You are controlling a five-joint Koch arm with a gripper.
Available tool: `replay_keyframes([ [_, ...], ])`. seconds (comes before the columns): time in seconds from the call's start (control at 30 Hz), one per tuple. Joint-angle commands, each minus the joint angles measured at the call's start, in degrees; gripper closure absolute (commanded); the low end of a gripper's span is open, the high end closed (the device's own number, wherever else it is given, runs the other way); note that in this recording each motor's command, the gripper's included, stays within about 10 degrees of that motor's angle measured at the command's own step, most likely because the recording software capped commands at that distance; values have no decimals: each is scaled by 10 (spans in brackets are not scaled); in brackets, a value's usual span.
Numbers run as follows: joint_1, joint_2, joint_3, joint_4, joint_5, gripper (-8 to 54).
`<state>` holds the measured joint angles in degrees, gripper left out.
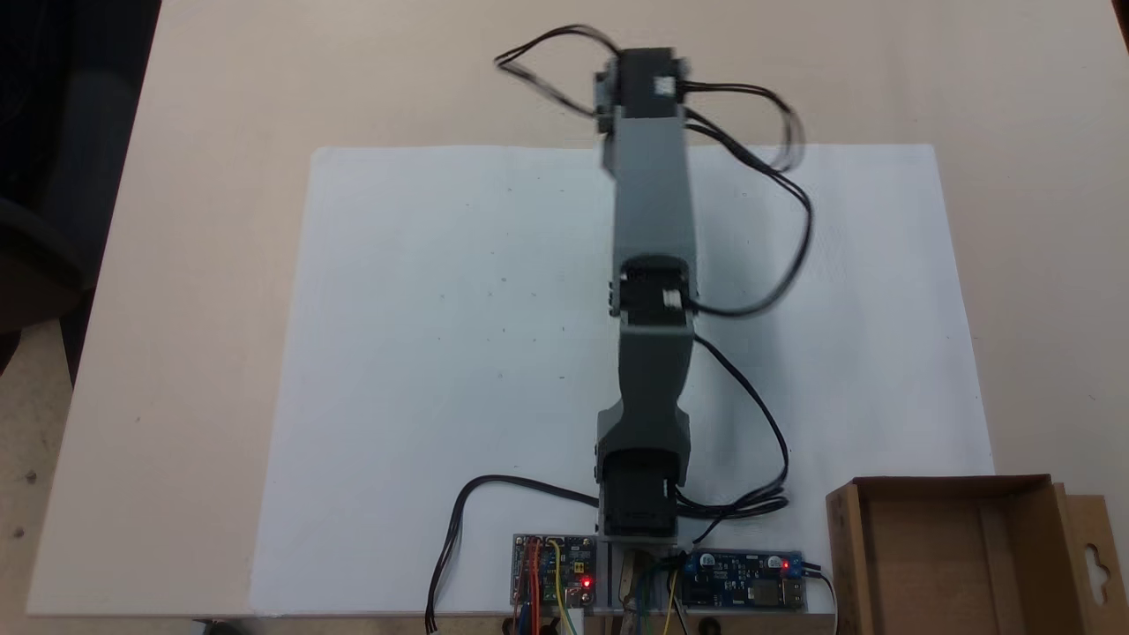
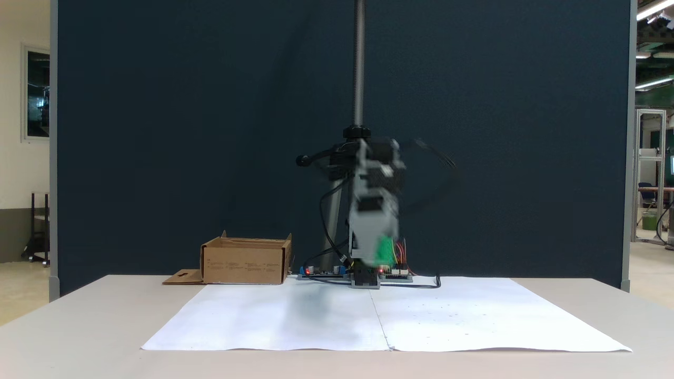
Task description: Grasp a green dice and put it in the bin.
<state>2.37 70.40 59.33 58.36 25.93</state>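
A dark blue partition panel fills most of the background, standing behind a pale beige table that carries a large white paper sheet. At the left edge of the frame there is a cream wall with a framed window. At the right edge a room opens, with ceiling strip lights, a metal frame and a light floor.

The arm is stretching forward from its base, blurred; the end effector is hanging downward, its jaws indistinct.
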Motion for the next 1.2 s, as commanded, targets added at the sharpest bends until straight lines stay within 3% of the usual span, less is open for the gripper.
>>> replay_keyframes([
  [0.0,66,62,5,22,40,329],
  [0.37,408,237,113,22,-94,329],
  [0.77,772,247,112,-9,-291,329],
  [1.17,964,212,112,-38,-400,329],
])
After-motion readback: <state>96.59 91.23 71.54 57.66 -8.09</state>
